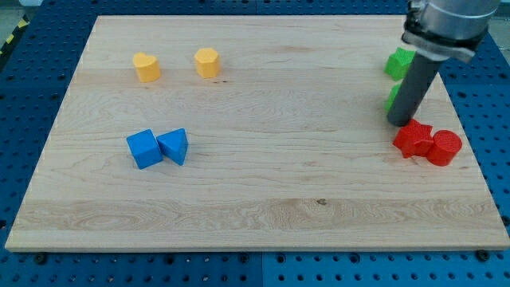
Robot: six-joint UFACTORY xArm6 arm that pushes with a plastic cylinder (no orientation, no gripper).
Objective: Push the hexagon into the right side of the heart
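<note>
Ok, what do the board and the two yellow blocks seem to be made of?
Board: pale wood, going by its grain lines and small knots, matte finish. Yellow heart and yellow hexagon: probably plastic or painted wood, evenly coloured with no grain visible and only a soft sheen; the view can't settle which.

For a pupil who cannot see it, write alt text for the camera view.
My tip rests at the board's right, just above two red blocks and beside green blocks. The yellow heart and yellow hexagon sit apart top left, two touching blue blocks below them.
</note>
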